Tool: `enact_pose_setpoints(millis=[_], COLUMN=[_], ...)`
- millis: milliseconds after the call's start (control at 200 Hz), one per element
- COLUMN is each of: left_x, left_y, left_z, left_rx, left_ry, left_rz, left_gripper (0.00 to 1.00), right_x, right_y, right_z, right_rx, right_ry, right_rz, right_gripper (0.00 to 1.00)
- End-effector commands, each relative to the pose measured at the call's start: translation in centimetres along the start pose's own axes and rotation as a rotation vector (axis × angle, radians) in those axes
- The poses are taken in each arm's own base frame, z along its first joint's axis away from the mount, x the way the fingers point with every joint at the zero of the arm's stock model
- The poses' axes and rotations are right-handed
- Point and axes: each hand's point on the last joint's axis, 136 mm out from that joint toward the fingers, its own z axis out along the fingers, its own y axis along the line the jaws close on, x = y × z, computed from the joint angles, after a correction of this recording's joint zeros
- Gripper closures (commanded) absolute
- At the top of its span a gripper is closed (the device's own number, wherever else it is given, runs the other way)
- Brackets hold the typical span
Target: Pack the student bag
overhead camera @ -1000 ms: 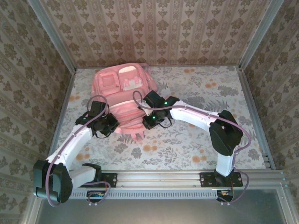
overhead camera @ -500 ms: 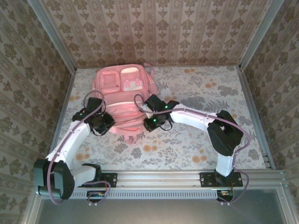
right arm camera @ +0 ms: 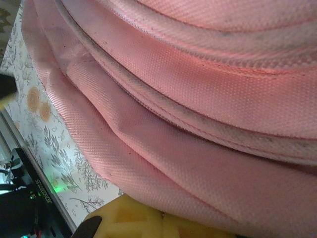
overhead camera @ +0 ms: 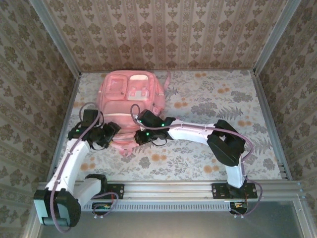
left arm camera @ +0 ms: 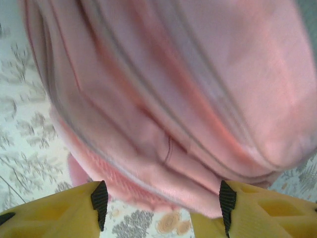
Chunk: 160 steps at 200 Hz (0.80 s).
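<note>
Student bag [overhead camera: 130, 101]: lying flat, far left of worktop [overhead camera: 213, 99] | left end effector [left arm camera: 161, 201]: fingers apart astride bag's near edge | right end effector [overhead camera: 137, 136]: closed against bag fabric | progress: contents hidden, packing seemingly unfinished

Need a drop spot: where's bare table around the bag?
Widest: table right of the bag, out to the right wall, beyond the right arm. Smaller: strip between bag and front rail. Crowded: bag's near edge, left arm and right arm both there.
</note>
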Motion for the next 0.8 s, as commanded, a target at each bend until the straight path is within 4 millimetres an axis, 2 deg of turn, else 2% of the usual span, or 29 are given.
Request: enact_pose_setpoints(millis=[0, 210, 505, 655, 795], left_x=[2.0, 2.5, 0.2, -1.3, -2.3], left_y=[0.4, 0.9, 2.5, 2.1, 2.2], left_z=[0.5, 1.5, 3.2, 3.1, 2.8], left_rx=[-0.008, -0.060, -0.120, -0.125, -0.138], left_ry=[0.071, 0.080, 0.004, -0.056, -0.087], left_rz=[-0.101, -0.142, -0.182, -0.155, -0.144], left_gripper=[0.34, 0.33, 0.34, 0.46, 0.73], right_x=[-2.1, -1.5, -0.7, 0.0, 0.4], right_y=[2.2, 2.9, 4.8, 3.6, 1.5], right_z=[0.4, 0.7, 2.4, 2.6, 1.9], right_rx=[-0.049, -0.051, -0.057, 0.031, 0.153], right_ry=[-0.084, -0.092, -0.055, -0.014, 0.039], right_rz=[0.006, -0.012, -0.063, -0.111, -0.193], right_gripper=[1.00, 1.00, 1.00, 1.00, 1.00])
